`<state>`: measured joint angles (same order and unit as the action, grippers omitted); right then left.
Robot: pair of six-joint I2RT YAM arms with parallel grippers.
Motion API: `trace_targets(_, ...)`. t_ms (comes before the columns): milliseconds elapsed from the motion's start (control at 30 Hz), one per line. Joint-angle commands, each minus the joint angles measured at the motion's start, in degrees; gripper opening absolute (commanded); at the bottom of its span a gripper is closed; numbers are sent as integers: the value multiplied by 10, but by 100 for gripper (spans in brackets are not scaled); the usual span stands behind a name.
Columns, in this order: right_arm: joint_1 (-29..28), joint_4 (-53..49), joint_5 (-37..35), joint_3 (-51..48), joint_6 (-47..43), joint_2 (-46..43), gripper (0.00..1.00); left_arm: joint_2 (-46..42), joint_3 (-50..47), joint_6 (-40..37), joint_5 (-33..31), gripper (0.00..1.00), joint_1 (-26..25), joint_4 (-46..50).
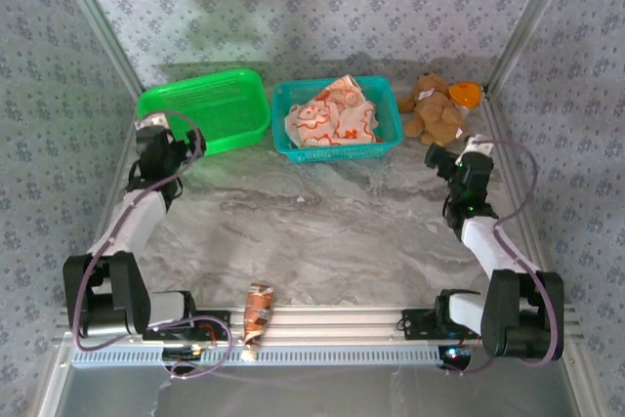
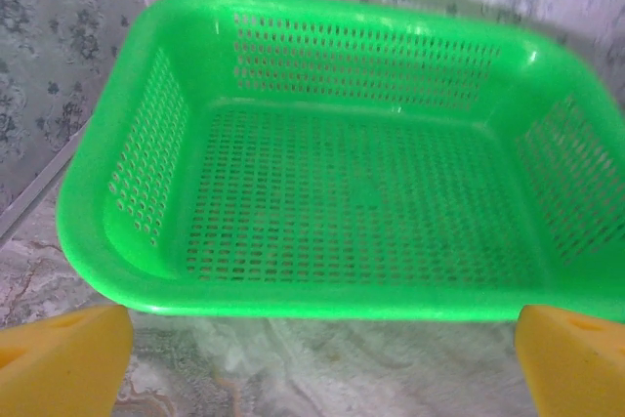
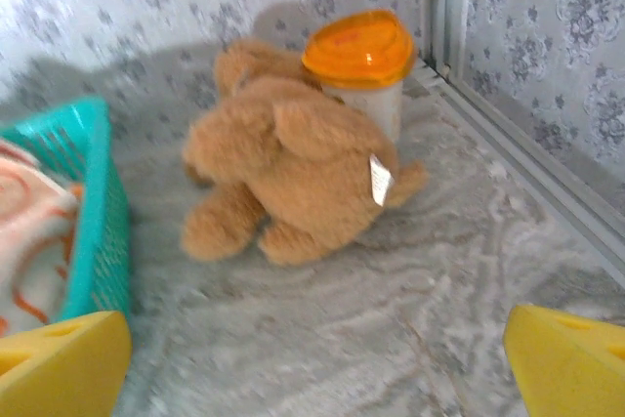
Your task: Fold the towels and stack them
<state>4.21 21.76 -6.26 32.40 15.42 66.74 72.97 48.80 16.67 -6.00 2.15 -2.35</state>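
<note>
Lying crumpled in the teal plastic mesh basket [image 1: 339, 150] at the grey marbled bench's [image 1: 322, 231] far edge were peach-and-orange printed cloth towels [image 1: 332, 116]; the left claw [image 2: 312, 368] and right claw [image 3: 312, 368] stood spread, empty.

Bright, even light is falling from above. Soft shadows are lying across the back wall [image 1: 391, 7]. Glare is washing the rim of the green basket [image 2: 322, 302]. The teddy bear [image 3: 303, 163] is appearing slightly blurred.
</note>
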Motion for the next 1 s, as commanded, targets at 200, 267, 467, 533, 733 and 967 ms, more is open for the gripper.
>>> trace_targets(200, -111, -223, 120, 218, 11, 108, 100, -28, 51, 93, 85, 100, -11, 197)
trace_targets(267, -152, -266, 108, 277, -4, 153, 92, -34, 49, 88, 88, 100, -17, 203)
trace_targets(467, -257, -363, 64, 453, -38, 315, 66, -54, 22, 58, 90, 100, -22, 214)
trace_targets(533, -283, -386, 49, 508, -42, 372, 66, -60, 11, 45, 90, 100, -22, 215)
trace_targets(733, -313, -480, 8, 659, -26, 528, 63, -65, 8, 27, 96, 100, -23, 216)
trace_targets(967, -312, -527, 19, 773, -7, 636, 54, -64, 9, 19, 99, 100, -26, 213)
